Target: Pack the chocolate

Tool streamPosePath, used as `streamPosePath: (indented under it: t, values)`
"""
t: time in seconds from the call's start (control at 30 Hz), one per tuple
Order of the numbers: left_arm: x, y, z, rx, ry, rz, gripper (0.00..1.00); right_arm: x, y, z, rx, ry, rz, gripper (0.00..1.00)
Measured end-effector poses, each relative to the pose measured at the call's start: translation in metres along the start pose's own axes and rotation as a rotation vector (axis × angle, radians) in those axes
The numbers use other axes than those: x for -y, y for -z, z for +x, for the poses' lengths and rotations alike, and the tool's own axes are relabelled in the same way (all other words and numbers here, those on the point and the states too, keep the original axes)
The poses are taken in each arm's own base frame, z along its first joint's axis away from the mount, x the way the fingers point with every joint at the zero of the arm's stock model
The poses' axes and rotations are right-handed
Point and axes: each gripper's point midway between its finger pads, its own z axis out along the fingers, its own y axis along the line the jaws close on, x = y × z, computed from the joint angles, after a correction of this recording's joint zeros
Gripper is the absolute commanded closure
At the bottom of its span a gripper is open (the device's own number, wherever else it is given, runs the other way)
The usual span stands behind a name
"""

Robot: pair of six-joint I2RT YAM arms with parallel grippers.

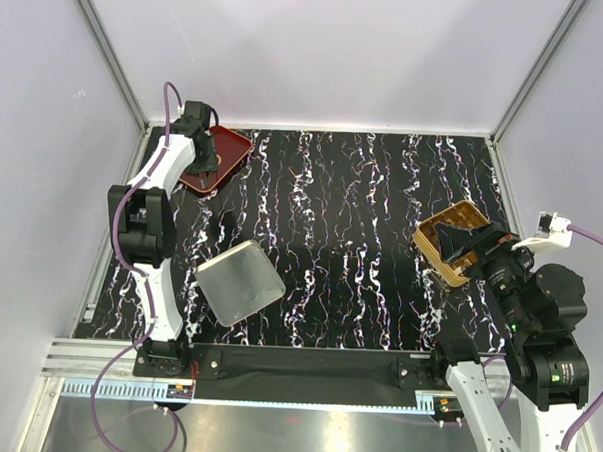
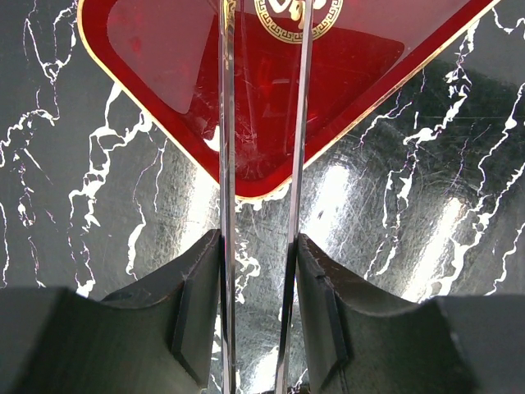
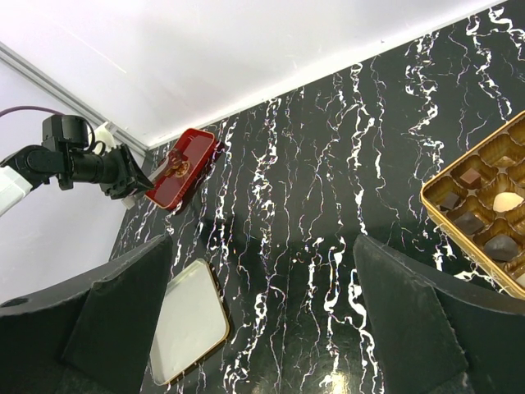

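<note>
1. Left gripper (image 2: 258, 246): the fingers (image 2: 197, 304) are clenching on a pair of tweezers (image 2: 226, 148), one thin metal blade lying against each inner pad. The blades are running toward 12 o'clock over the tray (image 2: 164, 98) and are leaving the top edge of the left wrist view, so the tips cannot be seen. Whether they are carrying a piece cannot be told.

2. Right gripper (image 3: 262, 328): the fingers (image 3: 123, 312) are standing fully released, with only the table (image 3: 295, 205) and part of the lid showing in the gap between them.

3. Chocolate (image 3: 500, 246): the pieces are sitting in separate compartments of the box (image 3: 435, 209). Several are dark brown and one is cream. In the right wrist view they are lying at 2 o'clock from the right finger, outside the gap and apart from both pads.

4. Layout, top view: the tray is sitting at 10 o'clock on the table, with the left gripper over its near corner. The box is sitting at 3 o'clock, partly hidden under the right gripper. The lid (image 1: 239, 281) is lying flat at 8 o'clock, well apart from both the tray and the box.
</note>
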Motion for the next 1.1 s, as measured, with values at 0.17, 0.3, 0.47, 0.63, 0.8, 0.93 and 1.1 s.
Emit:
streamPosePath:
  t: [0.17, 0.3, 0.47, 0.63, 0.8, 0.93, 1.1]
  values:
    - [0.001, 0.0, -0.003, 0.005, 0.001, 0.001, 0.58, 0.002, -0.001, 0.001, -0.003, 0.0, 0.005, 0.0]
    - [0.002, -0.002, -0.004, 0.006, 0.001, 0.002, 0.59, 0.002, -0.002, 0.001, -0.004, 0.0, 0.008, 0.0]
    - [0.001, -0.002, -0.003, 0.004, 0.0, 0.0, 0.63, 0.002, -0.002, 0.002, -0.004, 0.0, 0.008, 0.0]
    - [0.001, -0.002, -0.002, -0.002, -0.003, -0.001, 0.66, 0.002, -0.002, 0.002, -0.005, 0.0, 0.008, 0.0]
    - [0.0, -0.001, 0.0, -0.01, -0.006, -0.003, 0.67, 0.002, -0.002, 0.002, -0.005, -0.001, 0.008, 0.0]
    - [-0.001, 0.002, 0.002, -0.018, -0.008, -0.003, 0.68, 0.002, -0.002, 0.002, -0.005, -0.001, 0.008, 0.0]
    - [-0.002, 0.019, 0.003, -0.014, -0.008, 0.011, 0.69, 0.002, -0.002, 0.002, -0.005, -0.001, 0.008, 0.0]
